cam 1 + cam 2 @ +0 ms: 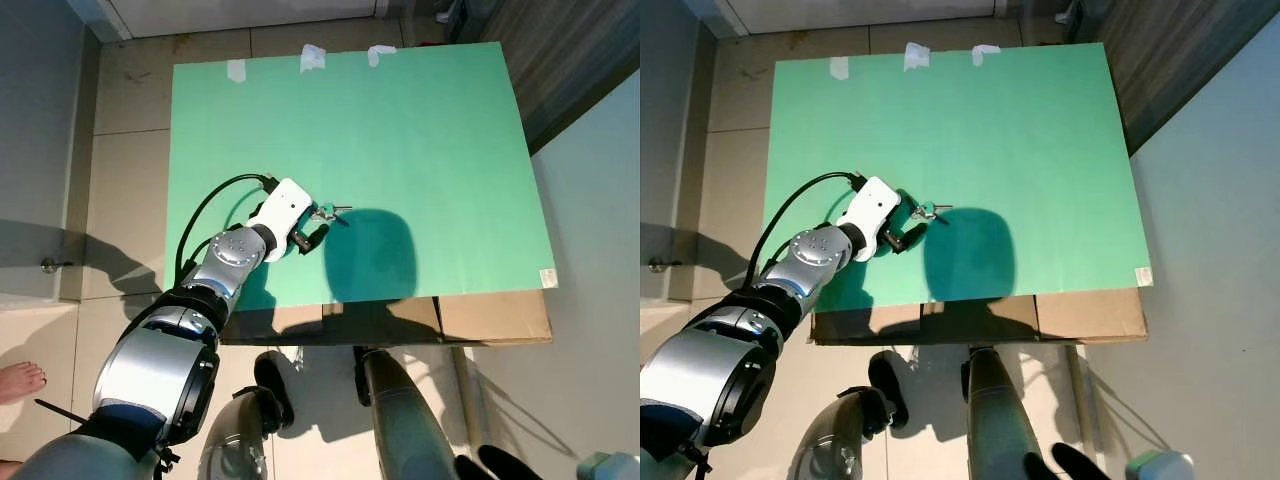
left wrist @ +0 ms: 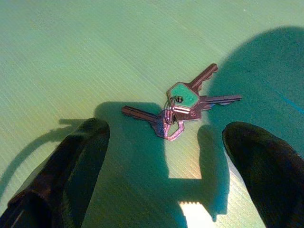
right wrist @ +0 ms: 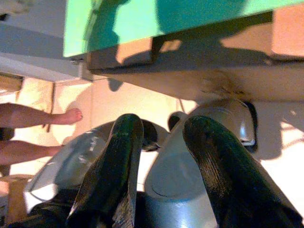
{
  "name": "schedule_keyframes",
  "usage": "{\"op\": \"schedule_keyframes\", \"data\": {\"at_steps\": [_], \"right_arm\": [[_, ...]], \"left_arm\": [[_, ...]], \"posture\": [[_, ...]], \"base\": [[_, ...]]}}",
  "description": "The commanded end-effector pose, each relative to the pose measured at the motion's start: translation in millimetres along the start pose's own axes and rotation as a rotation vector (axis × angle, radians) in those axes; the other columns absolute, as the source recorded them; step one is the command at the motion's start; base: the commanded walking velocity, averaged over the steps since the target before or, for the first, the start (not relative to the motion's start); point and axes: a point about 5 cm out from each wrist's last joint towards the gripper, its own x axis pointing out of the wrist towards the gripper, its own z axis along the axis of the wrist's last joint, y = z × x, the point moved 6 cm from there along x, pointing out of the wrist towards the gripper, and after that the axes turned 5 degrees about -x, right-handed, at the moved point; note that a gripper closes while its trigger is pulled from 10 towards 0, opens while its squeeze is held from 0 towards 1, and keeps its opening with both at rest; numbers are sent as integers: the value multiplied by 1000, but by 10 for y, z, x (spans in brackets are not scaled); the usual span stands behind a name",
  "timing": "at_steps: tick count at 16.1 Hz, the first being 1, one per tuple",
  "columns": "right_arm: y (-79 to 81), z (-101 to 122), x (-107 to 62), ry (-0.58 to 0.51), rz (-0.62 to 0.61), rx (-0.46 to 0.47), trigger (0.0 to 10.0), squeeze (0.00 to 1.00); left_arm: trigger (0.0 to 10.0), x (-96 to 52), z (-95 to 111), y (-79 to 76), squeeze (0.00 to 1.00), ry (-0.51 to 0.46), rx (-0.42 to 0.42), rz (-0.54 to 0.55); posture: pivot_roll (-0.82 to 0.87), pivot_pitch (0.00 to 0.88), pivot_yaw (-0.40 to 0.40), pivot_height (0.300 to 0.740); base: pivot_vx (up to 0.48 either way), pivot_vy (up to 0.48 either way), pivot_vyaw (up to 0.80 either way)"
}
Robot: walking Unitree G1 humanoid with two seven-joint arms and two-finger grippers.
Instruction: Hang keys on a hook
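A small bunch of keys [image 1: 328, 211], one with a green head, lies flat on a green board [image 1: 420, 130] raised above the floor. My left gripper [image 1: 314, 226] is low over the board just short of the keys and stands open. In the left wrist view the keys [image 2: 183, 107] lie a little beyond the gap between the two black fingertips [image 2: 90, 142], touching neither. My right gripper [image 3: 166, 156] is moving beside my leg, its fingers apart with nothing between them.
Brown cardboard [image 1: 495, 318] sticks out under the board's near edge. Bits of white tape [image 1: 312, 57] hold its far edge. A person's bare foot [image 1: 20, 378] is on the tiles at my left. A dark wooden wall [image 1: 570, 50] runs along the right.
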Motion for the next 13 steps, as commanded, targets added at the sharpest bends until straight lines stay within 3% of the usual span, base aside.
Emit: {"op": "schedule_keyframes", "data": {"at_steps": [1, 2, 5, 9, 13], "right_arm": [[4, -131, -7, 53, 4, -8, 10000, 0], [-18, -267, 200, 76, 21, -99, 10000, 0], [1, -179, 510, 9, 40, -107, 10000, 0], [13, -152, 553, -2, 57, -116, 10000, 0], [87, -172, 492, 13, 65, -106, 10000, 0]], "left_arm": [[10000, -14, -110, -24, 0, 33, -2, 1], [10000, -11, -91, -1, 0, 27, -8, 18], [10000, -1, -60, 19, 0, 29, 7, 26], [10000, 22, -10, 4, 0, 21, 2, 25], [10000, 63, 41, -61, 0, 13, -37, 8]], "posture": [[-636, 457, 31, 740], [-629, 460, 42, 740], [-597, 464, 42, 740], [-598, 467, 32, 740], [-616, 479, 22, 740]], "base": [[0, 0, 0], [0, 0, 0], [0, 0, 0], [0, 0, 0], [0, 0, 0]]}}
